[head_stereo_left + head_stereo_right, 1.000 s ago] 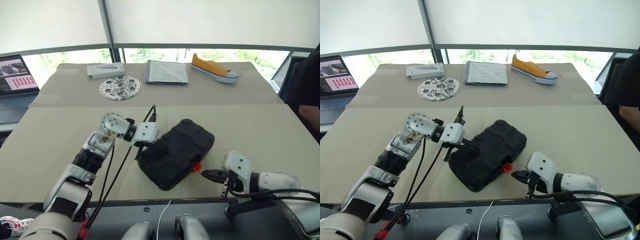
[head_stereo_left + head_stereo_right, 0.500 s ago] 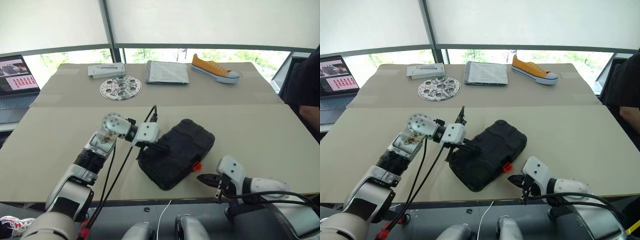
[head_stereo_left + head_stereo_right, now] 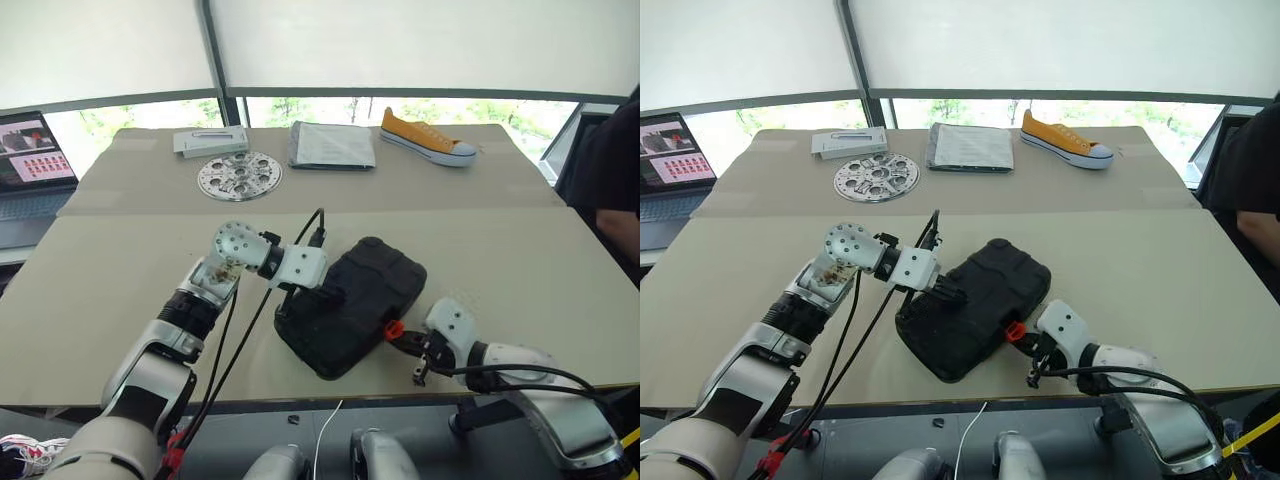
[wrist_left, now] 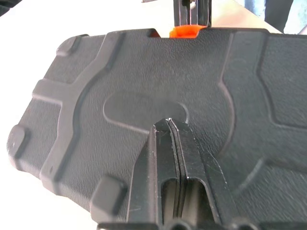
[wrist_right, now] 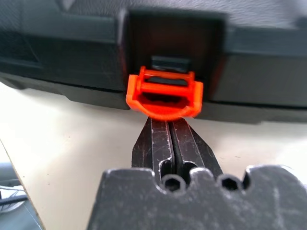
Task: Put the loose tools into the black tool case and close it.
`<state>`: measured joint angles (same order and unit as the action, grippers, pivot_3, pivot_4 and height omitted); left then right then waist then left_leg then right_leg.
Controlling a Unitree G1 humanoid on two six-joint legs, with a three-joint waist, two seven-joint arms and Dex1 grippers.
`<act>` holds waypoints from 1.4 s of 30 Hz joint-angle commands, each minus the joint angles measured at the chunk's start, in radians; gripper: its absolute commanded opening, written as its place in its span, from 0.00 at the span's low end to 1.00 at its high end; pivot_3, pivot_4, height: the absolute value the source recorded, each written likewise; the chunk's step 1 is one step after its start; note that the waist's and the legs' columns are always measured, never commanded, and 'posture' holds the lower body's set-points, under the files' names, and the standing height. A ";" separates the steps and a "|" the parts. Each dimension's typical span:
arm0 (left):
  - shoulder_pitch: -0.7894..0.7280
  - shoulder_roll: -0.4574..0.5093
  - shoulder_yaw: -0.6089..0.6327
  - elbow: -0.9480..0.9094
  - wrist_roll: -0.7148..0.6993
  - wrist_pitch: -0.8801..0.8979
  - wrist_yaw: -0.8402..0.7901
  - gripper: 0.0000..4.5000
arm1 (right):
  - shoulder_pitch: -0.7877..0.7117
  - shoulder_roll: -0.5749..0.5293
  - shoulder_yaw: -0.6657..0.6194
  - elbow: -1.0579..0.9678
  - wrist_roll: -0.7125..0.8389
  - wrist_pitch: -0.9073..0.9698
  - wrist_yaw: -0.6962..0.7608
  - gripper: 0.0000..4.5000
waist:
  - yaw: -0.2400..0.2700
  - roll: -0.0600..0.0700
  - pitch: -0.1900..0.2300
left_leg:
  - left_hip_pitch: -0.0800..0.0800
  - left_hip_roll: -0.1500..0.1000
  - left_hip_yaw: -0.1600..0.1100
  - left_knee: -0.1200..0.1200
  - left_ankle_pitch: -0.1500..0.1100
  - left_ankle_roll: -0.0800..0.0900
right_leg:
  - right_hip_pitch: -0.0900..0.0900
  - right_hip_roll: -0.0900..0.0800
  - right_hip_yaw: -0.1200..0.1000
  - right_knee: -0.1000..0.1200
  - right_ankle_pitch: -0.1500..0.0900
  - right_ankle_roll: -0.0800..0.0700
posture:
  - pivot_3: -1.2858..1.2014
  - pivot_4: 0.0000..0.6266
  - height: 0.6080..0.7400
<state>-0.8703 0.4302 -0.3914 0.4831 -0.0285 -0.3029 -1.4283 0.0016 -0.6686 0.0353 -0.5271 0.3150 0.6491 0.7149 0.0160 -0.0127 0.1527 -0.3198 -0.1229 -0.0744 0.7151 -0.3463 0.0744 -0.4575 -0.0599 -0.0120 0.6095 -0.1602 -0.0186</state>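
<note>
— Black tool case [image 3: 350, 305] sits shut near the middle of the frame, a bit low, on my tan table [image 3: 500, 260]. Where are your hands?

— My left gripper [image 4: 169, 125] has its two fingers pressed together, tips resting on the lid. It holds nothing.

— And the other one?

— My right gripper [image 5: 170, 125] is squeezed tight too, holding nothing. Its tips sit just under the little orange latch [image 5: 164, 93], at the lower right edge of the case. I cannot tell if they touch it.

— Is the latch snapped down?

— It sticks out from the case.
</note>
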 commanded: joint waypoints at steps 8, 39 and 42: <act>0.017 -0.014 -0.055 0.050 0.062 -0.003 -0.011 0.01 | -0.098 0.010 -0.041 -0.064 0.040 -0.002 -0.004 0.00 | -0.010 0.000 0.000 | 0.000 0.001 0.000 -0.001 0.000 0.000 | 0.000 0.001 0.000 0.000 0.000 0.000 | 0.52 0.24 1.00; 0.034 0.015 -0.034 0.037 0.060 0.017 0.005 0.01 | 0.032 -0.084 -0.096 -0.026 0.017 -0.048 0.038 0.00 | -0.007 0.001 -0.001 | 0.001 0.001 0.000 -0.001 0.000 0.000 | 0.000 0.001 0.000 0.000 0.000 0.000 | 0.52 0.24 1.00; 0.032 0.014 -0.035 0.043 0.062 0.011 0.008 0.01 | -0.010 -0.056 -0.051 -0.025 0.009 -0.045 0.019 0.00 | -0.007 0.001 -0.001 | 0.001 0.001 0.001 -0.001 0.000 0.000 | 0.000 0.001 0.000 0.000 0.000 0.000 | 0.52 0.24 1.00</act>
<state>-0.8649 0.4216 -0.3941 0.4882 -0.0194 -0.3007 -1.4101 0.0271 -0.7389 -0.0307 -0.5264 0.3269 0.6287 0.7464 0.0087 -0.0118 0.1519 -0.3190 -0.1214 -0.0738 0.7138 -0.3462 0.0743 -0.4574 -0.0591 -0.0117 0.6092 -0.1603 -0.0184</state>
